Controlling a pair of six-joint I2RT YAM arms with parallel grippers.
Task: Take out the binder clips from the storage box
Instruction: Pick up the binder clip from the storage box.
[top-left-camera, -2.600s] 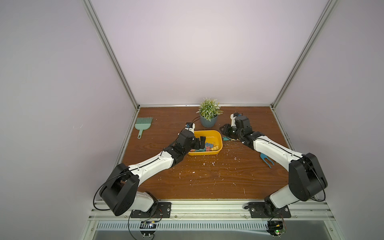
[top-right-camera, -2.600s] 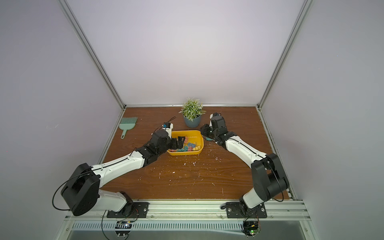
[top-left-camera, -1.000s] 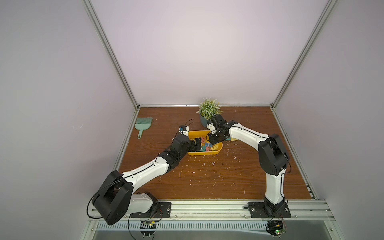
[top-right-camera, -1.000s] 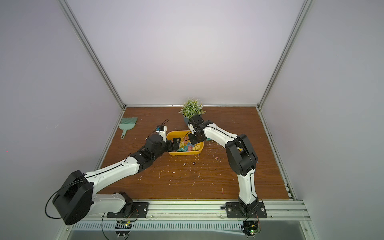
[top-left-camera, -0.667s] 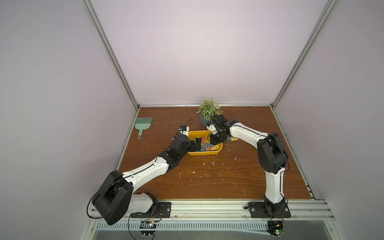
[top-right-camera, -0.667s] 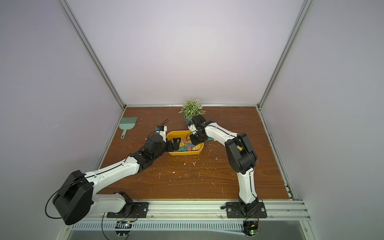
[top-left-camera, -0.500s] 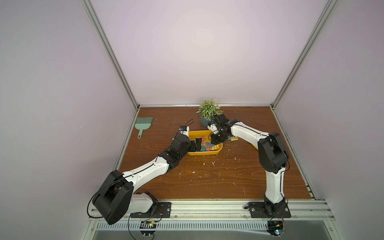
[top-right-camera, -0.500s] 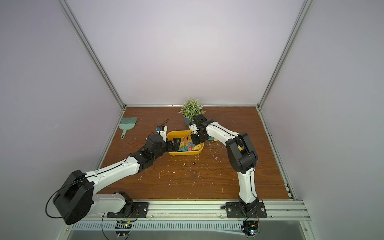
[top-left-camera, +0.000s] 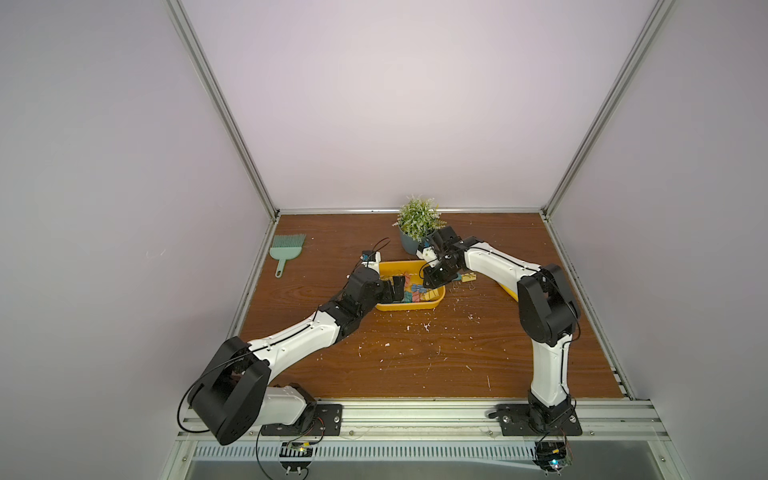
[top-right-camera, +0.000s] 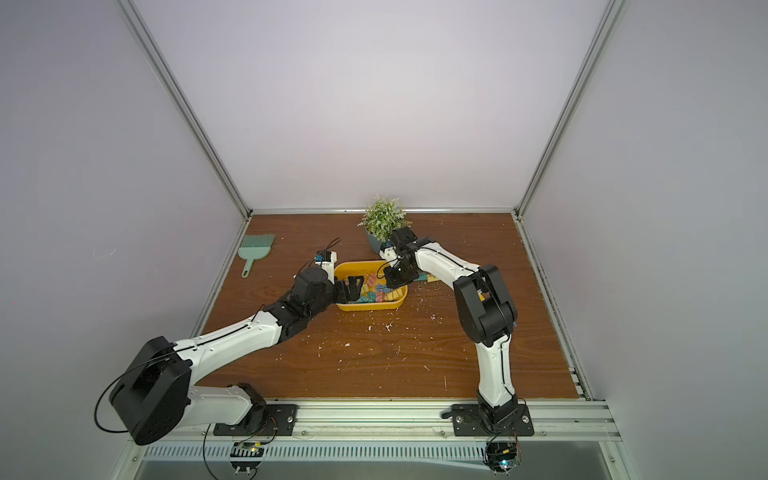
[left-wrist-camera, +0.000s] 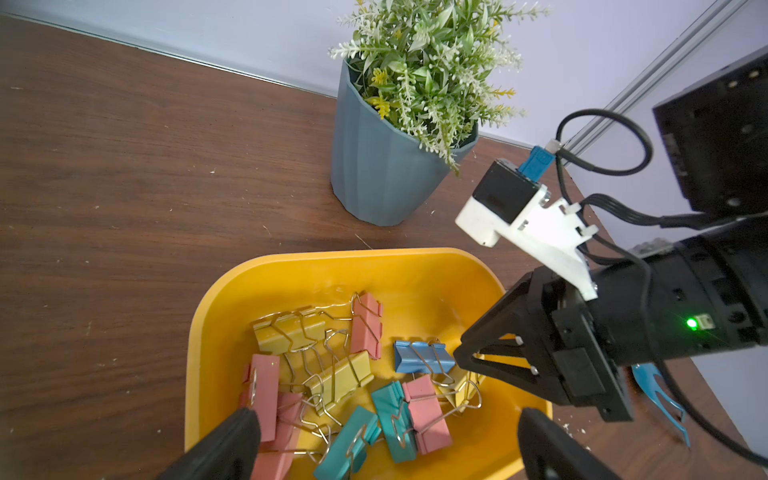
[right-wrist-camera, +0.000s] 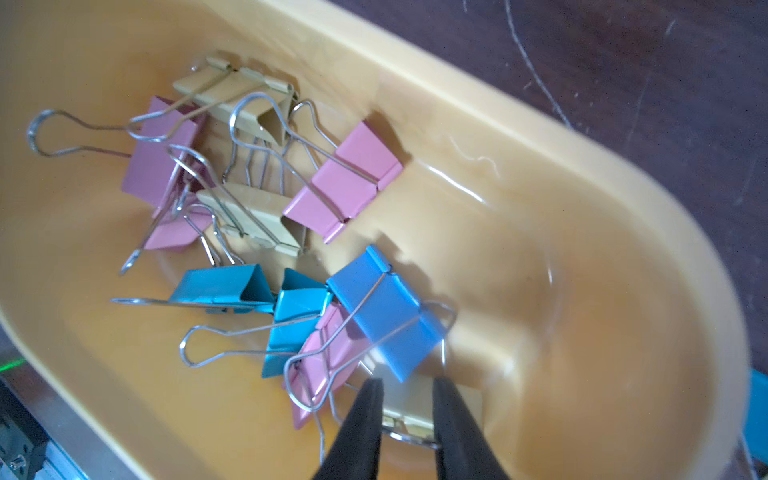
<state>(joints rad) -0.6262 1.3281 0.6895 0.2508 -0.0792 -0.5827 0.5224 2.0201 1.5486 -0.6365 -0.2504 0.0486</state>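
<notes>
Fingers of the left gripper (left-wrist-camera: 386, 419), spread wide over the storage box (left-wrist-camera: 208, 332), run off the frame edge. Right gripper (right-wrist-camera: 407, 392), outside the box earlier, now opens around a half-hidden yellow clip (right-wrist-camera: 409, 405) inside. Ten binder clips (left-wrist-camera: 365, 324) are in it: four pink, three yellow, two teal, one blue.
</notes>
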